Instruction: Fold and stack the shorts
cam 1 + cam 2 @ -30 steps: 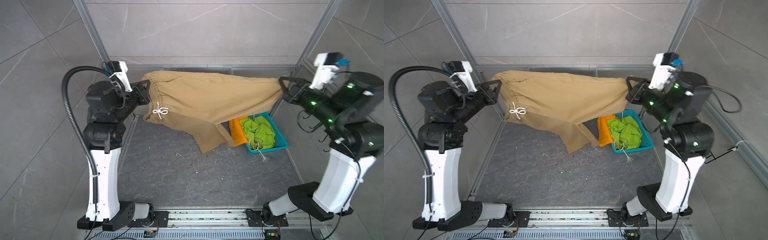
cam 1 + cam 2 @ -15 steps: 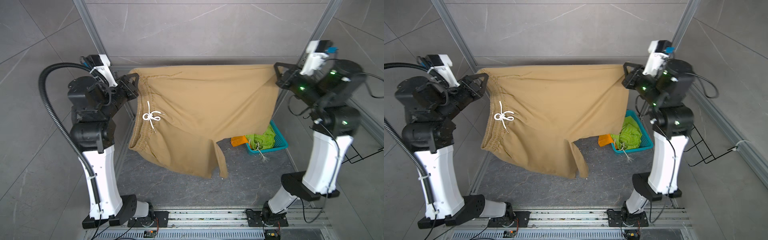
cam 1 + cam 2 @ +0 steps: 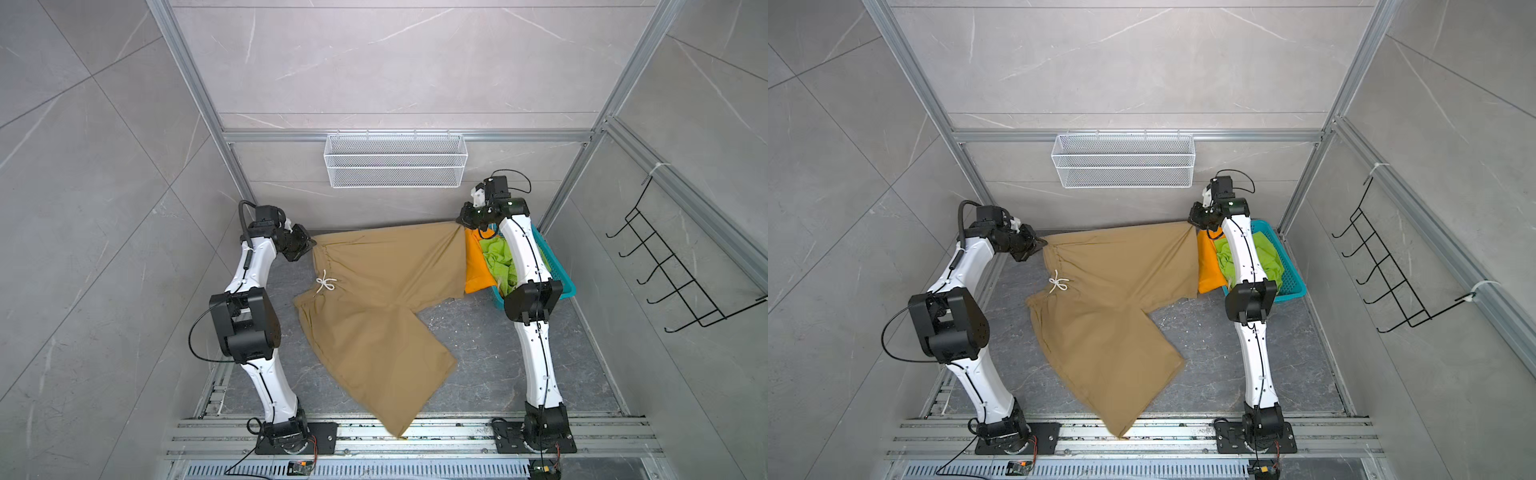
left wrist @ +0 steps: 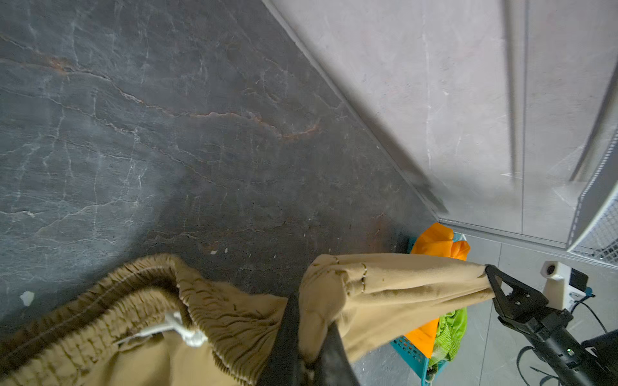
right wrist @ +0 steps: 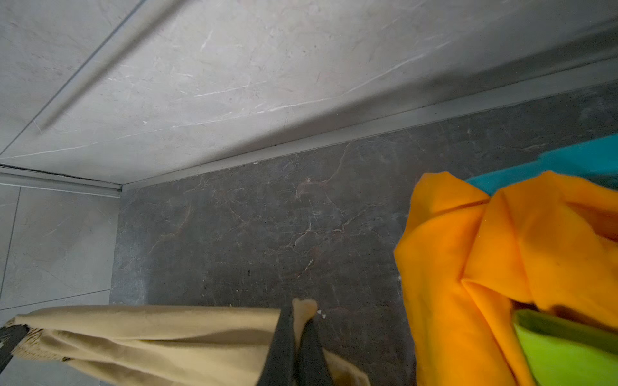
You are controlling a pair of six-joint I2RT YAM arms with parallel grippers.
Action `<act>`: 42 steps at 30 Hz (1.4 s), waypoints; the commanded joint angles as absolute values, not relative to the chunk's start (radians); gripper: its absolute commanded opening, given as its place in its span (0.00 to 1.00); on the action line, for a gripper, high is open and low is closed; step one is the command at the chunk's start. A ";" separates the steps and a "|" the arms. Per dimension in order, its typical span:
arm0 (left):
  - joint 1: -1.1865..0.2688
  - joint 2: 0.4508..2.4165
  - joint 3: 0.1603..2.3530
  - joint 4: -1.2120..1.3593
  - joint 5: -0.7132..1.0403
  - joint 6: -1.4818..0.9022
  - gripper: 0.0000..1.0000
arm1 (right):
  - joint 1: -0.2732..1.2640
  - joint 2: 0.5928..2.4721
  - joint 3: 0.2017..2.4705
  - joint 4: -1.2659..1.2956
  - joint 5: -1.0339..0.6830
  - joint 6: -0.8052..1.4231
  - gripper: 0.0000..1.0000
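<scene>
The khaki shorts [image 3: 374,299] [image 3: 1108,299] are held spread over the dark floor, waistband and white drawstring to the left, and one leg reaches over the front rail. My left gripper [image 3: 309,243] [image 3: 1040,243] [image 4: 311,310] is shut on the waistband's far corner. My right gripper [image 3: 461,222] [image 3: 1192,222] [image 5: 297,315] is shut on the far leg hem, and the khaki cloth [image 4: 401,280] [image 5: 167,327] is stretched between them. The orange shorts [image 3: 473,266] [image 5: 485,267] and green shorts [image 3: 498,262] [image 5: 551,354] sit bunched in the teal basket [image 3: 561,278] [image 3: 1293,286].
A white wire basket [image 3: 395,166] [image 3: 1123,166] hangs on the back wall above the shorts. A black wire rack [image 3: 665,266] is fixed to the right wall. Metal rails [image 3: 457,432] run along the front edge. The right arm reaches over the teal basket.
Both arms came down from high near the camera to low over the back of the floor. The khaki shorts went from hanging stretched in the air to being lowered toward the floor.
</scene>
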State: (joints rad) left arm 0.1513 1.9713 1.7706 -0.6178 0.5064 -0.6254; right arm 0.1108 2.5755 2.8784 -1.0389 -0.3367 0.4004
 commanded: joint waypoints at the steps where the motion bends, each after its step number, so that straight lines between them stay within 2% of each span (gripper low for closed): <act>1: 0.207 1.993 1.854 -0.549 0.405 -0.617 0.00 | 0.067 2.520 2.921 -0.992 -0.217 0.400 0.00; 7: 0.207 2.112 2.005 -0.557 0.450 -0.603 0.00 | 0.069 2.442 2.910 -0.998 -0.265 0.423 0.00; 12: 0.207 2.126 2.024 -0.541 0.456 -0.579 0.00 | 0.130 2.308 2.783 -1.153 -0.253 0.347 0.00; 14: 0.207 2.113 1.994 -0.515 0.456 -0.570 0.00 | 0.179 2.200 2.603 -1.125 -0.226 0.319 0.00; 18: 0.208 2.085 1.922 -0.471 0.463 -0.568 0.00 | 0.240 1.878 2.005 -0.854 -0.212 0.382 0.00; 27: 0.224 1.992 1.772 -0.462 0.391 -0.474 0.01 | 0.418 1.511 1.249 -0.610 -0.224 0.532 0.00; 33: 0.256 1.883 1.587 -0.432 0.350 -0.539 0.17 | 0.569 1.500 0.914 -0.419 -0.208 0.663 0.00; 40: 0.298 1.774 1.384 -0.391 0.250 -0.584 0.40 | 0.637 1.582 0.778 -0.286 -0.196 0.719 0.00; 42: 0.302 1.754 1.370 -0.418 0.219 -0.566 0.41 | 0.636 1.617 0.777 -0.278 -0.176 0.705 0.00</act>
